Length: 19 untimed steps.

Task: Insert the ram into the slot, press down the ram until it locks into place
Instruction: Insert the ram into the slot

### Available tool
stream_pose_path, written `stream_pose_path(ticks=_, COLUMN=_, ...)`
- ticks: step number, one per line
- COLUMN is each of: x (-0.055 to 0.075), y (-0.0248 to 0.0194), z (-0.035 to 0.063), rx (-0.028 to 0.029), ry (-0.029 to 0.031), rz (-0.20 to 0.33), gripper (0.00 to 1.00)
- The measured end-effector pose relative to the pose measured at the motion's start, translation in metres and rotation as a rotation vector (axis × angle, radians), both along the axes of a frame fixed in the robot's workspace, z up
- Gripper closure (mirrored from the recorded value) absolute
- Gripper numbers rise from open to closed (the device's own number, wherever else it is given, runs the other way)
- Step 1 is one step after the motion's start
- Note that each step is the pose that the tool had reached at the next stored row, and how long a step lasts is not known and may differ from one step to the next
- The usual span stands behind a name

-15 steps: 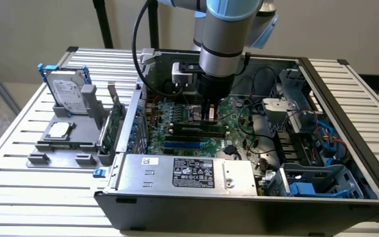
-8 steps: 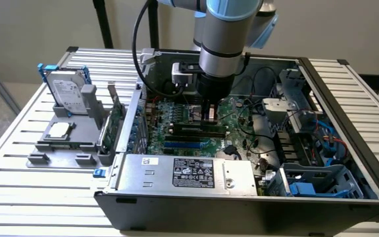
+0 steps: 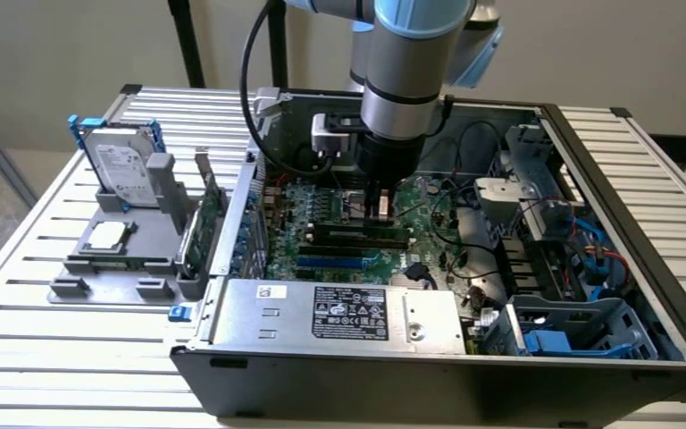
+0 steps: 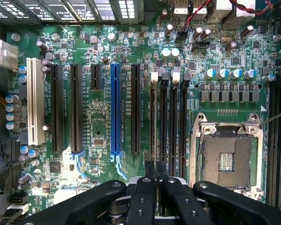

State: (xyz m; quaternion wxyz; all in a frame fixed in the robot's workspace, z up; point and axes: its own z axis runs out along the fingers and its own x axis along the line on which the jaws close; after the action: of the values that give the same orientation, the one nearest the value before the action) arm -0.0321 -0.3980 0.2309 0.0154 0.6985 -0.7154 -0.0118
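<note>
The ram (image 4: 153,122) is seen edge-on as a thin green strip standing in the slot (image 4: 154,76), the one with a white end latch nearest the black expansion sockets. My gripper (image 4: 155,169) is shut over the ram near its middle, the dark fingers together. In the exterior view the gripper (image 3: 379,214) reaches straight down into the open case, and the ram (image 3: 337,234) lies along the motherboard just under it. Three more memory slots (image 4: 173,122) run parallel beside it with nothing in them.
A bright blue socket (image 4: 115,112) and black expansion sockets (image 4: 136,108) lie on one side of the ram, the CPU socket (image 4: 227,159) on the other. The power supply (image 3: 343,313), cables (image 3: 486,259) and drive cage (image 3: 581,331) crowd the case. An upright card (image 3: 206,228) and hard drive (image 3: 122,165) stand outside it.
</note>
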Motion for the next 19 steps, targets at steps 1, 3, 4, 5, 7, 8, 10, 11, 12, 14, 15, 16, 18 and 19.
stream_pose_path(ticks=1, x=0.0000, y=0.0000, z=-0.0001, rx=0.0000, ry=-0.0002, rz=0.000, gripper=0.87)
stream_pose_path(ticks=3, x=-0.0005, y=0.0000, z=-0.0003, rx=0.0000, ry=-0.0009, rz=0.000, gripper=0.87)
stream_pose_path(ticks=4, x=-0.0012, y=0.0000, z=-0.0004, rx=0.0002, ry=-0.0011, rz=0.000, gripper=0.87)
stream_pose_path(ticks=5, x=-0.0021, y=0.0001, z=-0.0004, rx=0.0001, ry=-0.0017, rz=0.000, gripper=0.87)
stream_pose_path(ticks=7, x=-0.0037, y=0.0001, z=-0.0006, rx=0.0003, ry=-0.0014, rz=0.000, gripper=0.87)
stream_pose_path(ticks=8, x=-0.0038, y=0.0001, z=-0.0005, rx=0.0001, ry=-0.0011, rz=0.000, gripper=0.87)
stream_pose_path(ticks=10, x=-0.0038, y=0.0000, z=-0.0006, rx=0.0000, ry=-0.0011, rz=0.000, gripper=0.87)
stream_pose_path(ticks=11, x=-0.0039, y=0.0000, z=-0.0006, rx=-0.0001, ry=-0.0010, rz=0.000, gripper=0.87)
stream_pose_path(ticks=12, x=-0.0038, y=0.0000, z=-0.0007, rx=-0.0001, ry=-0.0011, rz=0.000, gripper=0.87)
stream_pose_path(ticks=14, x=-0.0038, y=0.0000, z=-0.0011, rx=0.0001, ry=-0.0011, rz=0.000, gripper=0.87)
stream_pose_path(ticks=15, x=-0.0037, y=0.0000, z=-0.0013, rx=0.0002, ry=-0.0011, rz=0.000, gripper=0.87)
stream_pose_path(ticks=16, x=-0.0036, y=0.0000, z=-0.0014, rx=0.0001, ry=-0.0010, rz=0.000, gripper=0.87)
stream_pose_path(ticks=18, x=-0.0031, y=0.0000, z=-0.0018, rx=0.0001, ry=-0.0009, rz=0.000, gripper=0.87)
stream_pose_path(ticks=19, x=-0.0029, y=0.0000, z=-0.0020, rx=0.0001, ry=-0.0009, rz=0.000, gripper=0.87)
